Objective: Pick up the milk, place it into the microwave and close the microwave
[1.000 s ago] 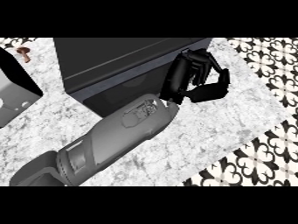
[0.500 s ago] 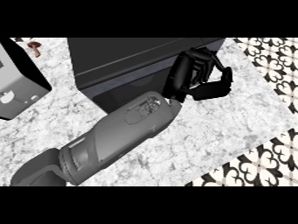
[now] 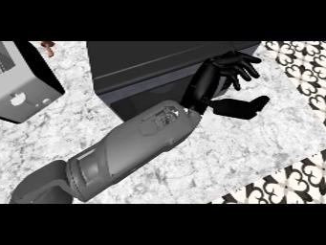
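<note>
Since half a second back, my left hand (image 3: 209, 85) has opened at the microwave's (image 3: 158, 60) front right corner. The grey appliance (image 3: 17, 91), well off to the hand's left, shows more. Hand released: fingers spread, thumb out over the table (image 3: 264, 139), holding nothing. Milk nowhere visible; whether it's inside, can't tell. Likely the door-closing step. Keep the palm flat on the front, push straight in, don't hook fingers over the top.

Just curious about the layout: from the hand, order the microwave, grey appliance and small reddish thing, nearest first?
1. Microwave, top centre, right beside the hand.
2. Grey appliance, far left, and small reddish thing, top left: too close to call.
</note>
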`<state>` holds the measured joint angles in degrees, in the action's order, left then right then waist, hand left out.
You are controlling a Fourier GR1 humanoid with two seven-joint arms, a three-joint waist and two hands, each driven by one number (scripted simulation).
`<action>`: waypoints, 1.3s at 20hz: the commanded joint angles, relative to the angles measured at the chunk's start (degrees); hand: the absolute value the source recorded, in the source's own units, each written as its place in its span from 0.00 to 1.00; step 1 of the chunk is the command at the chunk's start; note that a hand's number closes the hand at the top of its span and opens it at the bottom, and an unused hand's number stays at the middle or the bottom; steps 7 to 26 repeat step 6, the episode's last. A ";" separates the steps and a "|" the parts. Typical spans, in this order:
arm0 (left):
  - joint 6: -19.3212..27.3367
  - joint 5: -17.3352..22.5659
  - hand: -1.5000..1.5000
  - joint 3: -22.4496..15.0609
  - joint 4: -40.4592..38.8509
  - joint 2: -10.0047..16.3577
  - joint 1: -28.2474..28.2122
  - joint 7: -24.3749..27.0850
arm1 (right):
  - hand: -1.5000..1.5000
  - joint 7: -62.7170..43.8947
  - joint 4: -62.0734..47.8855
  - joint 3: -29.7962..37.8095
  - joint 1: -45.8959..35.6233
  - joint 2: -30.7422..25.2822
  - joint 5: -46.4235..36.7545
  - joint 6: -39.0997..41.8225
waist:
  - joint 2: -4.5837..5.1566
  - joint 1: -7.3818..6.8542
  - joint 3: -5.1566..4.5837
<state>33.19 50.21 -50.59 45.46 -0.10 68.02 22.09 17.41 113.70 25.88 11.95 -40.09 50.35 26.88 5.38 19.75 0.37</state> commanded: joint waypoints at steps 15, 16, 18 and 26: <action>2.29 3.20 0.00 2.26 -10.65 3.97 -5.89 0.37 | 0.00 -0.95 1.96 2.21 2.34 -0.13 2.12 -0.38 | 0.68 -3.42 -0.28; 2.29 3.20 0.00 2.26 -10.65 3.97 -5.89 0.37 | 0.00 -0.95 1.96 2.21 2.34 -0.13 2.12 -0.38 | 0.68 -3.42 -0.28; 2.29 3.20 0.00 2.26 -10.65 3.97 -5.89 0.37 | 0.00 -0.95 1.96 2.21 2.34 -0.13 2.12 -0.38 | 0.68 -3.42 -0.28; 2.29 3.20 0.00 2.26 -10.65 3.97 -5.89 0.37 | 0.00 -0.95 1.96 2.21 2.34 -0.13 2.12 -0.38 | 0.68 -3.42 -0.28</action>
